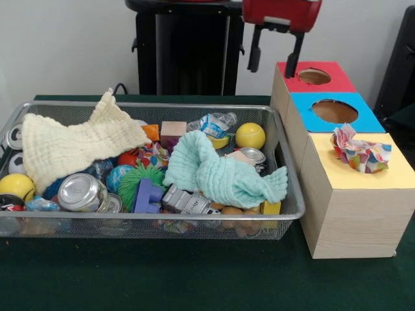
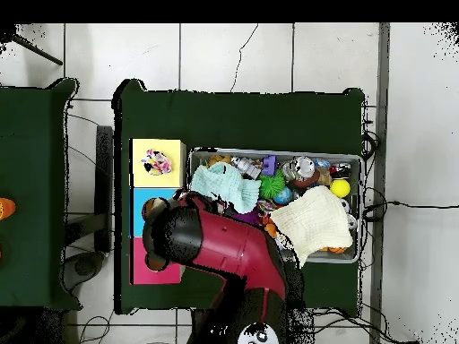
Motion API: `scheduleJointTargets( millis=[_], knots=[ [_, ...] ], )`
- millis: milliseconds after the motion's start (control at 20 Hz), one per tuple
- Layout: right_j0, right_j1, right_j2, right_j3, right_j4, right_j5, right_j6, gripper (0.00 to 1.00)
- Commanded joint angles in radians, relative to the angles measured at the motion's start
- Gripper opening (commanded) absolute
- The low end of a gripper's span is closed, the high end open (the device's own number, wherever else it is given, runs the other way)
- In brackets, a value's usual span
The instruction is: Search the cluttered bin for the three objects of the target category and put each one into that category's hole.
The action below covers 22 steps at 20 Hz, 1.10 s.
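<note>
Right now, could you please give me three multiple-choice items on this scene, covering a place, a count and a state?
1. Where does the polka-dot cloth sit?
A. on the yellow-faced cube, at its hole
B. on the red-faced cube
C. under the bin

2. How many cubes stand beside the bin?
A. two
B. three
C. four

3. How is the gripper?
A. shut on a can
B. shut on a cloth
C. open and empty

Answers: 1 A, the cloth bunches over the yellow face's hole. 2 B, red, blue and yellow faces line up. 3 C, its fingers hang apart above the red-faced cube, holding nothing.
</note>
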Motion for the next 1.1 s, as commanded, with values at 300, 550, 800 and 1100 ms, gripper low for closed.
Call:
scheduleJointTargets(
  millis=[300, 550, 800, 1100],
  knots=[
    [-0.062, -0.037, 0.104, 0.199, -0.106, -0.060, 0.038, 1.00],
    [-0.078, -0.029, 0.117, 0.230, -0.128, -0.086, 0.057, 1.00],
    [-0.098, -0.027, 0.114, 0.275, -0.163, -0.120, 0.058, 1.00],
    [-0.160, -0.016, 0.137, 0.276, -0.224, -0.157, 0.015, 1.00]
  ],
)
